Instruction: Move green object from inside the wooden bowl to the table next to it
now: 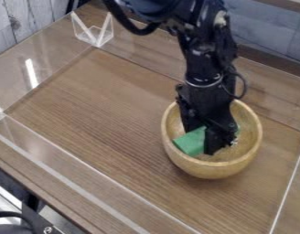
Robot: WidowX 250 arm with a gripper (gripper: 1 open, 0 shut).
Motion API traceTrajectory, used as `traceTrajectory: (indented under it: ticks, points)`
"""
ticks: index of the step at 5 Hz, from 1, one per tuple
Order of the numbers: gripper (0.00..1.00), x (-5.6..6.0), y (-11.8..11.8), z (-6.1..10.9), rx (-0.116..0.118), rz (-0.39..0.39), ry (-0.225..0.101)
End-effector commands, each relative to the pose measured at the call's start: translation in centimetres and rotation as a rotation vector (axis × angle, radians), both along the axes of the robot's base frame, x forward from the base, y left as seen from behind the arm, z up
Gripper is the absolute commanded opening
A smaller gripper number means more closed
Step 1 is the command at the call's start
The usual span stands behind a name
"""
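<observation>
The green object [192,143] was seen as a small flat block of a bright, matte green, with straight edges and a soft, sponge-like surface. It was found inside the wooden bowl [214,165], at the side of the bowl nearer to the left of the picture, and it was partly hidden by the gripper [215,139]. The block appeared tilted, with one end raised toward the black fingers. The gripper was pointed straight down into the bowl, and its jaws were closed around the green object, which was held between them at a medium width. Whether the lower edge of the block was touching the bottom of the bowl could not be told.

The bowl was round, made of light tan wood, with thick and smooth walls and a rounded rim. It was placed on the table [103,110], whose top was dark brown with a fine wood grain running along its length. The table was bordered by clear acrylic walls [30,151], thin and shiny, on which some light was reflected. The arm [201,41] was black and built of jointed parts.
</observation>
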State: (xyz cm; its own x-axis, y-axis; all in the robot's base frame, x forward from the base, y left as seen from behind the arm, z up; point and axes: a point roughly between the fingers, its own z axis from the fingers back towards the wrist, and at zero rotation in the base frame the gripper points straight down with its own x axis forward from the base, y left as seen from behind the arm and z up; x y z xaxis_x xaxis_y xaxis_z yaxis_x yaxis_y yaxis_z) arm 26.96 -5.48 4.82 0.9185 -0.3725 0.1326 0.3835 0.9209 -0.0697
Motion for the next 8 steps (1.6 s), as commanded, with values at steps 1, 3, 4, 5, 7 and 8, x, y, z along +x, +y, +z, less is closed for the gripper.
traceTrajectory:
  ticks: [1,3,4,5,7,8]
  points:
    - [0.0,0.8,0.7,1.4,-0.01,0.029,-0.056]
    - [0.0,0.9,1.7,1.8,-0.016,-0.013,-0.059]
    - [0.0,0.9,2.0,2.1,-0.02,-0.077,-0.058]
    - [0.0,1.0,2.3,2.3,-0.024,-0.138,-0.056]
    - [0.0,0.9,3.9,2.4,-0.028,-0.197,-0.055]
    - [0.0,0.4,3.6,2.9,-0.028,-0.219,-0.055]
